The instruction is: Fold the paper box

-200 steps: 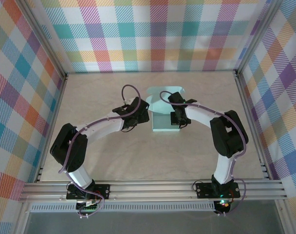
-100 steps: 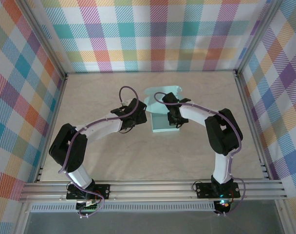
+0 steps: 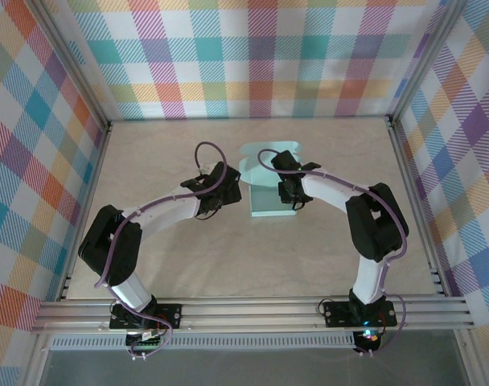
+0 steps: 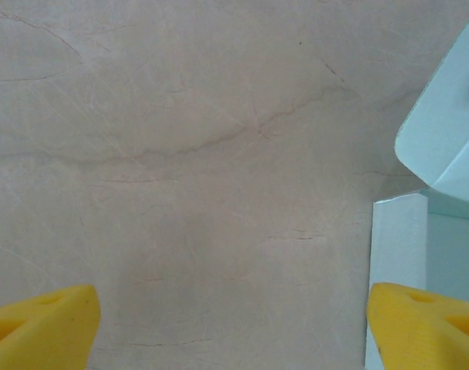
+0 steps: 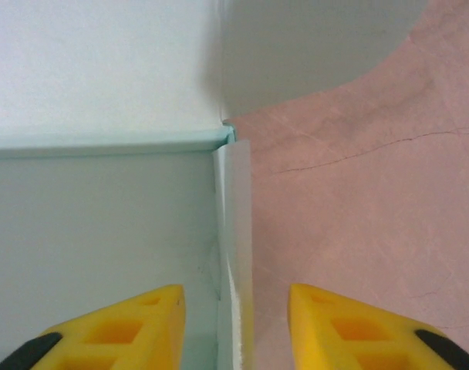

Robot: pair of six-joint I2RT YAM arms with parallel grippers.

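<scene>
The paper box (image 3: 265,203) is pale mint-green card, standing half-formed at mid-table with its walls up and a rounded lid flap (image 3: 269,151) standing up behind it. My right gripper (image 3: 294,199) hangs over the box's right wall (image 5: 234,223), which runs up between the yellow fingers (image 5: 134,324) with a gap on each side; the jaws stand open. The box's inner floor (image 5: 96,231) shows to the left of that wall. My left gripper (image 3: 231,187) is wide open just left of the box, its right fingertip (image 4: 423,324) beside the left wall (image 4: 399,247), nothing between its fingers.
The tabletop (image 3: 188,257) is beige marble-patterned, closed in by checked cloth walls (image 3: 252,56) on three sides. An aluminium rail (image 3: 252,312) with both arm bases runs along the near edge.
My right gripper has gone from shut to open, letting go of the box's right wall. Both arms shifted only slightly; the box stays in place.
</scene>
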